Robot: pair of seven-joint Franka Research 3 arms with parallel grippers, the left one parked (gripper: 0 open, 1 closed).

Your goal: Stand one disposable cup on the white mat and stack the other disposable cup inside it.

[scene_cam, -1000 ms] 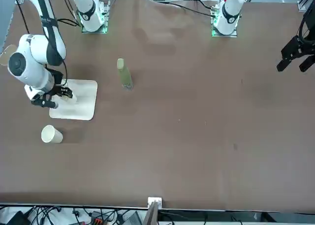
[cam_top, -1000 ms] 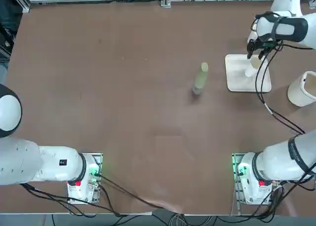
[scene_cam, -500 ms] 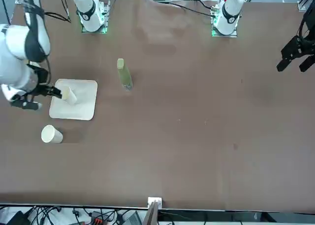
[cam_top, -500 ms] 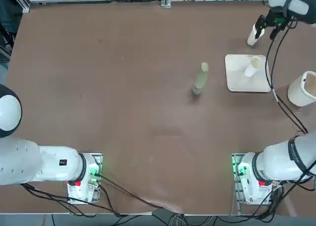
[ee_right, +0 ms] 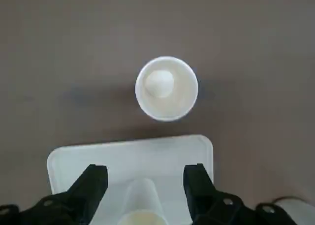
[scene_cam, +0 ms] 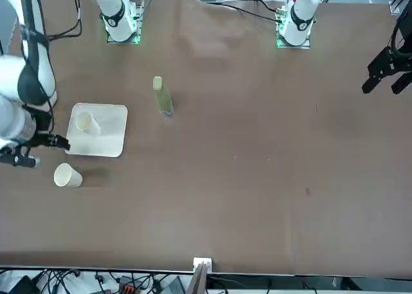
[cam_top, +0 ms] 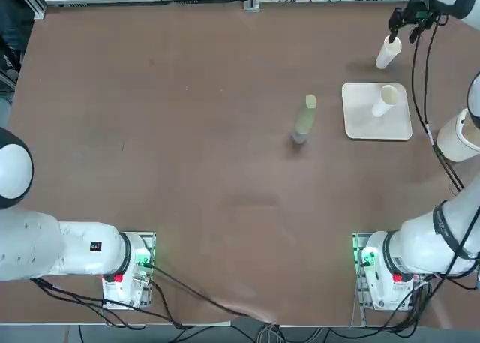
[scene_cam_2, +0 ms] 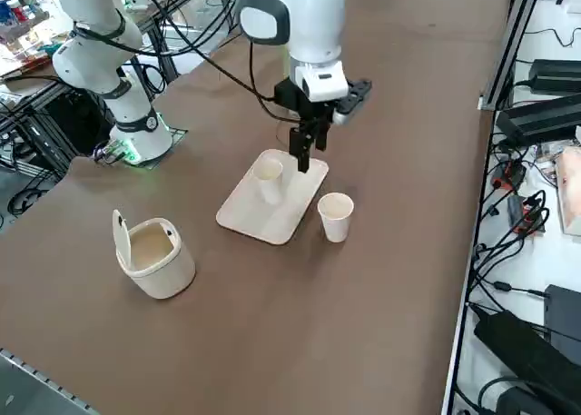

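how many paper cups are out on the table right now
2. One cup stands upright on the white mat. The other cup stands on the bare table just beyond the mat's far edge. The right hand hangs open above them, holding neither.

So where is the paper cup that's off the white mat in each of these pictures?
Top view: the loose cup stands upper right, beyond the white mat.
Front view: lower left, nearer than the mat.
Right side view: centre, right of the mat.
Wrist view: centre, past the mat.
Shared landmark: the mat.
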